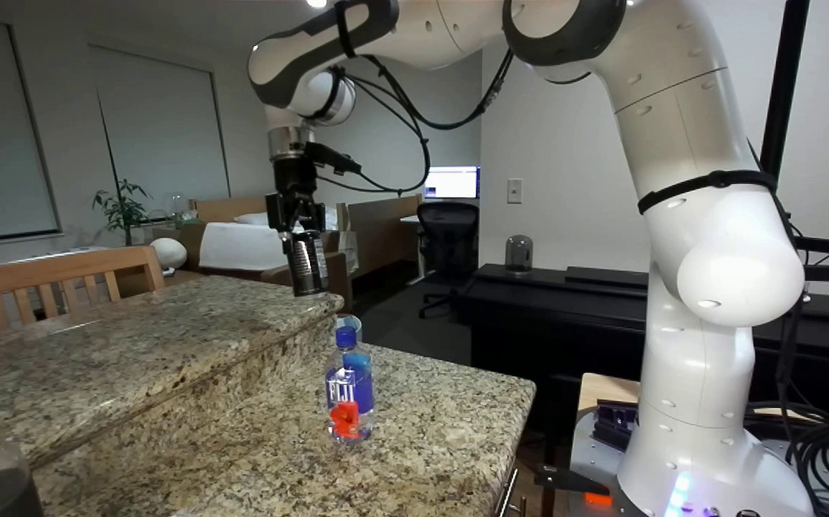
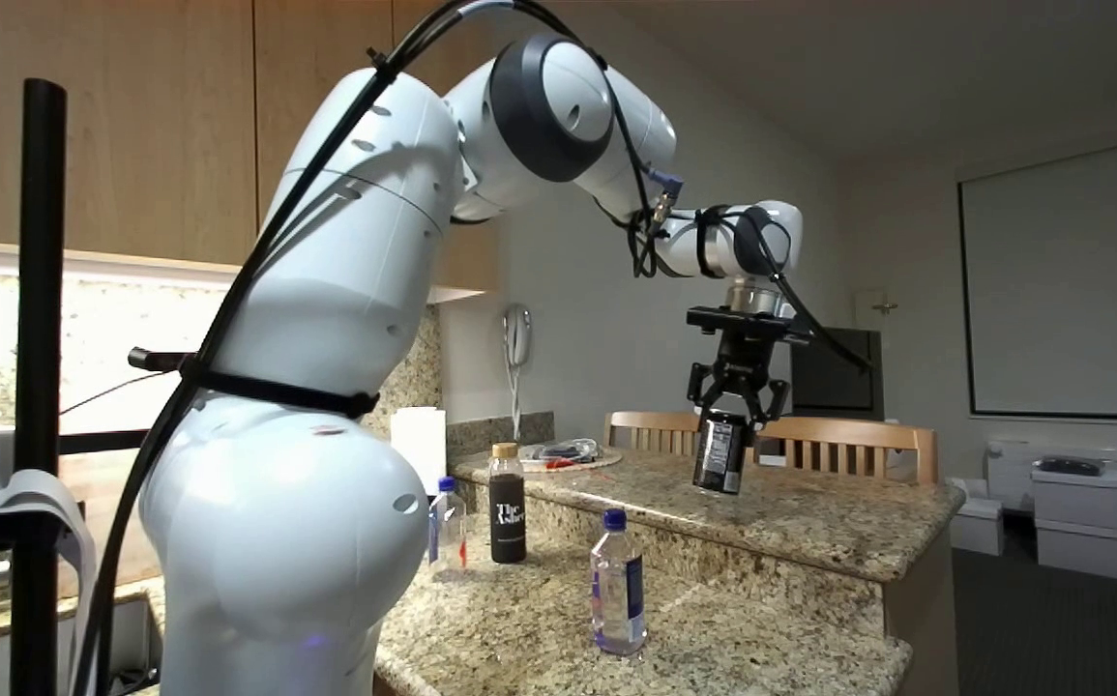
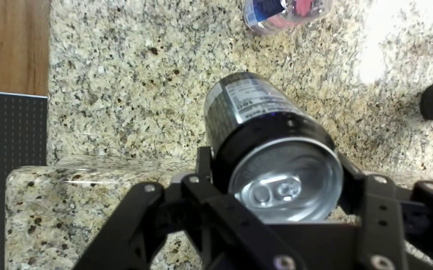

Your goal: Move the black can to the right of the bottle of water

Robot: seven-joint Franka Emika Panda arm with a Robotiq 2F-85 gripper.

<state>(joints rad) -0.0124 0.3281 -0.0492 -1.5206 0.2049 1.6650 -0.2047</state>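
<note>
Clasping the cylindrical black can (image 3: 268, 129) (smooth, slightly tilted), the end effector (image 2: 730, 418) hangs above speckled stone counter (image 3: 126, 93).

The can (image 3: 255, 108) is glossy metal, the bottle (image 1: 349, 388) clear plastic (the counter (image 1: 436, 416), polished stone).

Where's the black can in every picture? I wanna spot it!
In an exterior view: the black can is left of the middle, above and slightly left of the bottle of water.
In an exterior view: the black can is right of the middle, above and right of the nearer bottle of water.
In the wrist view: the black can looks big, a little right of the middle.
Shared landmark: that bottle of water.
</note>
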